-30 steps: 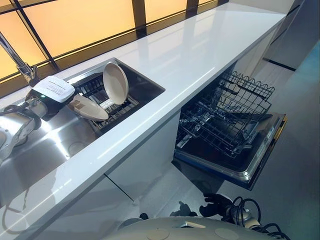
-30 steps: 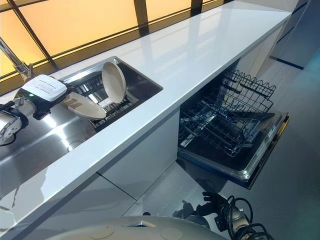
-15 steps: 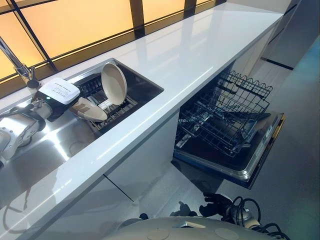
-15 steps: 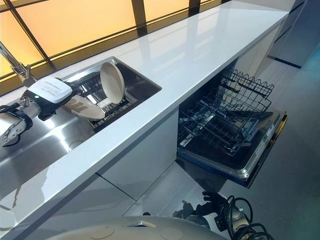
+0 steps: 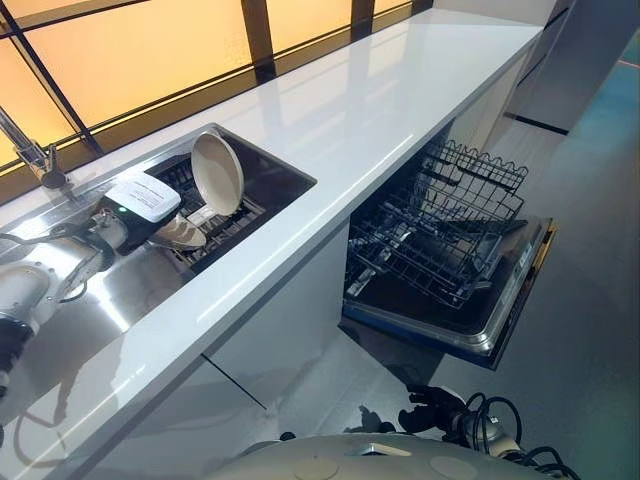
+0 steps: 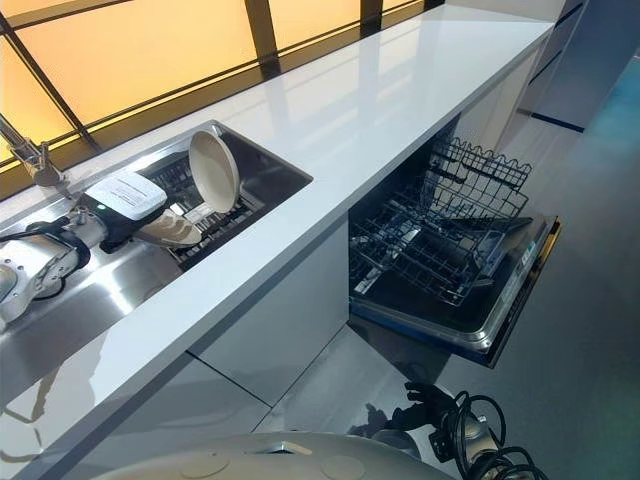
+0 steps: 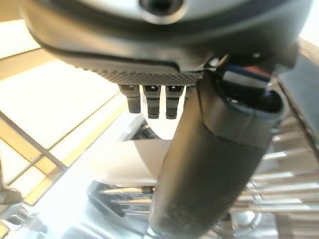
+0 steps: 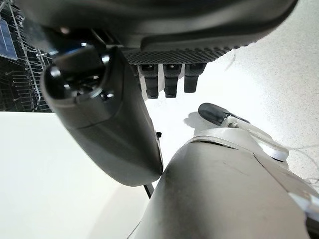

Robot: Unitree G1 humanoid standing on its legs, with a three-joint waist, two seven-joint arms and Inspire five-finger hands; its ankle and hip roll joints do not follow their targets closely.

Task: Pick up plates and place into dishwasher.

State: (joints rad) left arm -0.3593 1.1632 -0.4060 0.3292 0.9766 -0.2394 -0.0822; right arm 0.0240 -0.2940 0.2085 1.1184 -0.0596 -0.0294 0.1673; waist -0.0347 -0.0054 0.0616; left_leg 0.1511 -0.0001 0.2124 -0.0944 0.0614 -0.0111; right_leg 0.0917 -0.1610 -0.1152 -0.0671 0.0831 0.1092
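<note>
Left eye view: left hand at the flat plate in the sink

Left eye view is showing two cream plates sitting in the sink [image 5: 285,175]. One plate [image 5: 218,172] is standing nearly upright on its edge in a dark wire rack [image 5: 225,222] that is lying in the basin. The second plate [image 5: 183,232] is lying low and tilted just beside it, toward the robot's left, resting on the same rack.

The left hand [image 5: 128,222] is reaching in from the left over the steel draining board [image 5: 110,300] and is sitting right at the lower plate's near rim. In the left wrist view the left hand's fingers [image 7: 152,102] are spread open in a row beyond the palm, with the thumb standing out dark and large in front; a pale plate [image 7: 130,162] is showing past them above the rack's bars. Whether the fingers are actually pinching that plate I cannot tell.

A tap [image 5: 30,155] is rising behind the sink, by the orange-lit window. The white tabletop [image 5: 400,90] is running off to the right. Below it the dishwasher door [image 5: 470,320] is hanging open and its wire basket [image 5: 440,225] is pulled out.

The right hand [image 8: 167,79] is showing in the right wrist view, fingers spread open and gripping nothing, over pale floor.
</note>
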